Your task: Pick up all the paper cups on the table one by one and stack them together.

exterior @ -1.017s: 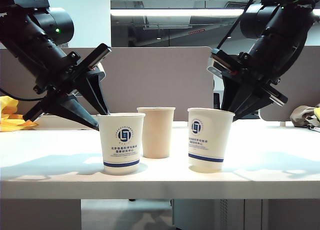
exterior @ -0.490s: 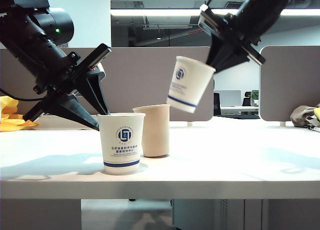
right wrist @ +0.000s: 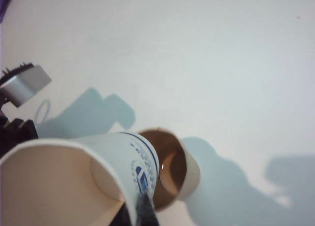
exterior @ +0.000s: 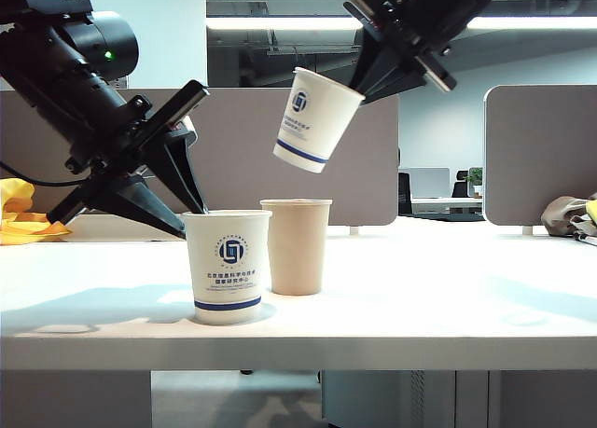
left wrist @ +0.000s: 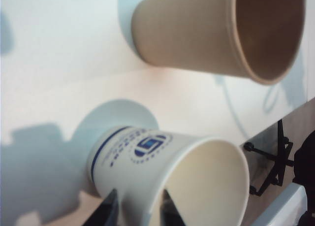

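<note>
- Three paper cups are what you have in view: two white printed ones and one plain tan one.
- Your right hand (exterior: pixel 362 90) is up in the air above the middle of the surface (exterior: pixel 448 297), clenched on the rim of the lifted white cup (exterior: pixel 313 119), one finger inside and one outside.
- That cup hangs tilted, base down toward the left of the exterior view, well clear of the surface and above the tan cup (exterior: pixel 296 245).
- From the right wrist camera you look past the lifted white cup (right wrist: pixel 74 181) into the open mouth of the tan cup (right wrist: pixel 170 169) beneath it.
- You can read a round blue logo on the lifted cup, with a blue band near its base; the small dark text under the logo is too fine to make out.
- The standing white cup (exterior: pixel 228 265) sits upright near the front edge, left of centre, carrying the same blue logo, lines of dark characters you cannot read, and a blue band.
- The tan cup stands upright just behind and beside it, with no print.
- Your left hand (exterior: pixel 191 218) has its fingers slightly open at the rim of the standing white cup (left wrist: pixel 167 172), one dark fingertip (left wrist: pixel 110 206) outside the wall; it is not clamped on it.
</note>
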Controlling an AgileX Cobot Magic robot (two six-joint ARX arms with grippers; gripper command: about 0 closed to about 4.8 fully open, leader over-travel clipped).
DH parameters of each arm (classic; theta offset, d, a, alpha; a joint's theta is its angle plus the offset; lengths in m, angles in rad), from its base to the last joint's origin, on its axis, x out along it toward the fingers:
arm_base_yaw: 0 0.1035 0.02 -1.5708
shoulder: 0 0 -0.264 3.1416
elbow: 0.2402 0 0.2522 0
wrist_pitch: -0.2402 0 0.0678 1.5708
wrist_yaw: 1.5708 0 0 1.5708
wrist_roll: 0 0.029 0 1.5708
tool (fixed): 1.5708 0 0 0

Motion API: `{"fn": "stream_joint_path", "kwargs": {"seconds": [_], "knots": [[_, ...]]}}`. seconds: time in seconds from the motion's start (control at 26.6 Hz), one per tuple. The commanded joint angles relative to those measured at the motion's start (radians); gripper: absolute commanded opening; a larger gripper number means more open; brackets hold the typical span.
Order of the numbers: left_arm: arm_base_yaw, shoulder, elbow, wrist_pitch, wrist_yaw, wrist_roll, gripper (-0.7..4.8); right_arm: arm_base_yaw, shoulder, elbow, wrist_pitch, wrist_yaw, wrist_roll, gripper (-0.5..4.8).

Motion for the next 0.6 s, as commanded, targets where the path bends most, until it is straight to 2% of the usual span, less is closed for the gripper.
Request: {"fn": "stream_joint_path", "kwargs": {"seconds": [0.04, 0.3, 0.45, 0.53, 0.6], "knots": [[-0.001, -0.001, 0.004, 0.016, 0.005, -0.006, 1.11, 0.010, 0.061, 0.005, -0.011, 0.003, 0.010, -0.05], [-0.001, -0.001, 0.004, -0.005, 0.011, -0.007, 1.11, 0.021, 0.126, 0.005, -0.005, 0.006, 0.008, -0.02], [-0.001, 0.005, 0.004, -0.003, 0.013, -0.008, 1.11, 0.021, 0.126, 0.023, 0.010, -0.002, 0.010, 2.22], [-0.001, 0.018, 0.004, -0.006, 0.016, -0.008, 1.11, 0.021, 0.126, 0.046, 0.009, -0.002, 0.010, 2.60], [-0.001, 0.038, 0.004, -0.011, 0.031, -0.008, 1.11, 0.021, 0.126, 0.076, 0.001, -0.002, 0.010, 2.67]]}}
